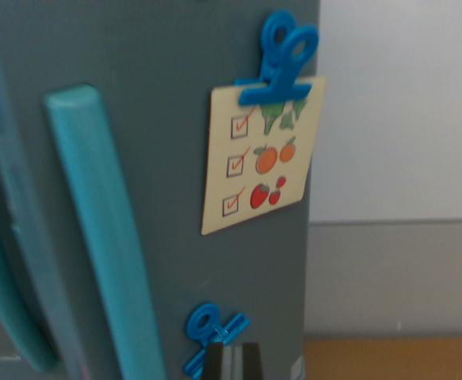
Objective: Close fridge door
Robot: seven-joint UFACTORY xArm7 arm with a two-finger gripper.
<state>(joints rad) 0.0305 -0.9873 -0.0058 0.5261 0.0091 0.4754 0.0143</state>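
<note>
1. The wrist camera sits close to the fridge door (159,158), looking at its grey face from a slight angle, so the door's edges lean in the frame.
2. Only a dark piece of the gripper (232,362) shows, at the bottom edge of the view, just in front of the door's lower part. Whether its jaws are apart or together cannot be told.
3. The door fills the wrist view's left and centre. Whether it is fully shut cannot be told from here.
4. One teal handle (104,229) runs down the door, a long bar, tilted in the frame from upper left to lower centre.
5. A second teal curved strip (1,261) shows at the wrist view's far left edge, blurred; what it belongs to is unclear.
6. Two blue clips are on the door: the top clip (282,59) near the door's upper right corner, the low clip (211,336) near the bottom, touching or just beside the gripper in the frame.
7. One cream card (258,162) hangs under the top clip. It has three red-ticked boxes, each beside a picture: green leaves, orange fruit, red fruit.
8. Right of the door stands a pale wall (397,158), with a brown counter (393,360) strip at the bottom right corner.
</note>
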